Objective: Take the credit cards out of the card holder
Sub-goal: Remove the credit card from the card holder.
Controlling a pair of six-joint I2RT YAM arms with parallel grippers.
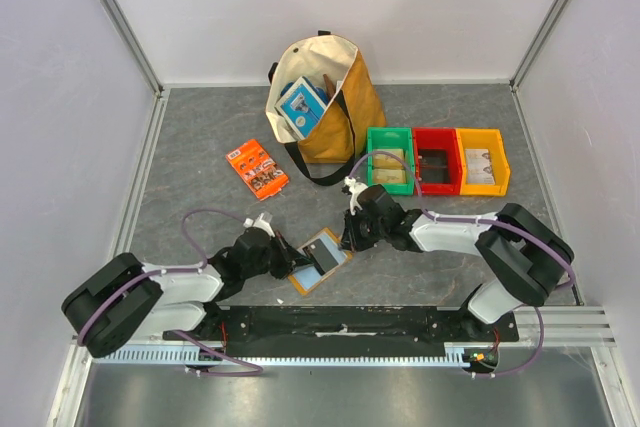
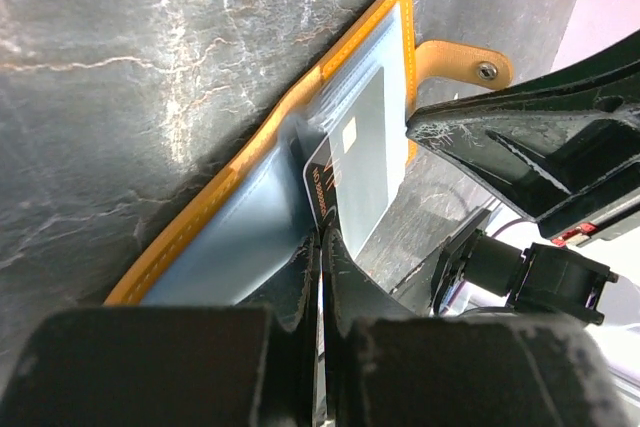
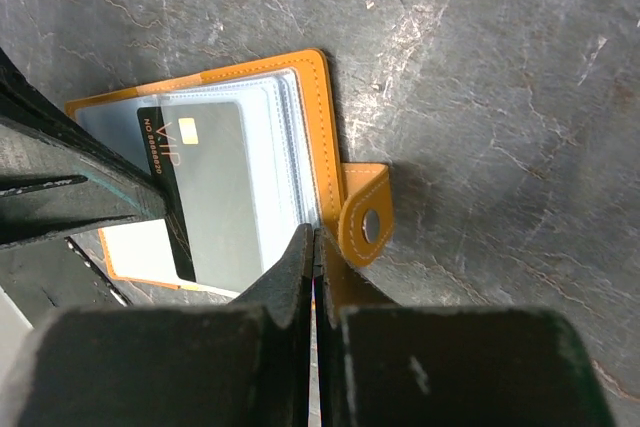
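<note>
Orange-tan leather is framing the card holder (image 1: 303,276), which is lying open on the grey table (image 1: 190,137) just in front of the two arm bases, its pale blue-grey clear pockets facing up and its little closing tab (image 3: 365,226) sticking out flat at one side. A black card (image 3: 205,187) with a gold chip and "VIP" lettering is sitting partly out of a pocket, slanting across the open pages. The left gripper (image 2: 320,242) is reaching in from the left with its fingers fully closed, pinching the card's edge between the tips. The right gripper (image 3: 315,239) is coming in from the opposite side, its fingers also pressed tight together with nothing between them, the tips bearing down on the holder's stitched edge just beside the tab. Farther back, an orange printed packet (image 1: 257,169) is lying flat, a cream and tan tote bag (image 1: 345,117) is standing open with a blue-and-white box (image 1: 300,107) inside, and green (image 1: 390,131), red (image 1: 437,132) and yellow (image 1: 482,132) bins are sitting in a row.
</note>
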